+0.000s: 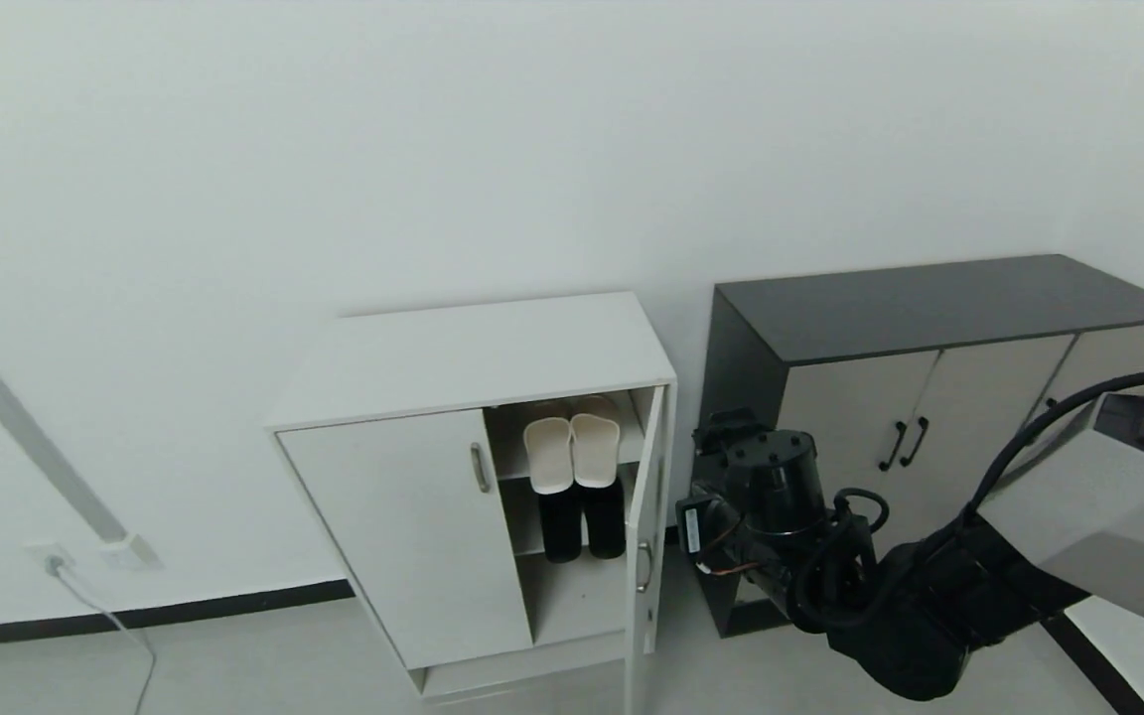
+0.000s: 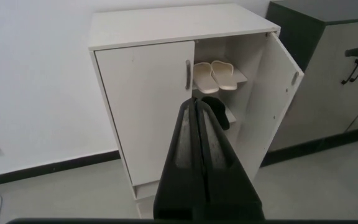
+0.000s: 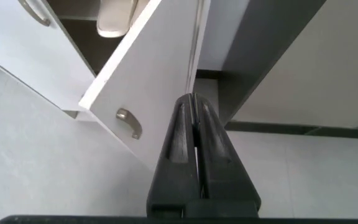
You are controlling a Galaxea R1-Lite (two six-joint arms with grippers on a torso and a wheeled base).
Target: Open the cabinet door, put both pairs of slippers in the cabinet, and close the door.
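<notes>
The white cabinet (image 1: 473, 353) stands against the wall, its left door shut and its right door (image 1: 643, 516) swung open. Inside, a cream pair of slippers (image 1: 572, 452) lies on the upper shelf and a black pair (image 1: 582, 521) on the shelf below. My right gripper (image 3: 195, 102) is shut on nothing, close to the outer face of the open door, beside its metal handle (image 3: 129, 122). My left gripper (image 2: 196, 104) is shut and empty, held in front of the cabinet (image 2: 142, 81) at some distance, its tip covering part of the black slippers (image 2: 221, 113).
A dark grey cabinet (image 1: 929, 308) with three handled doors stands right of the white one, leaving a narrow gap where my right arm (image 1: 771, 497) sits. A wall socket with a cable (image 1: 54, 561) is at the far left. Bare floor lies in front.
</notes>
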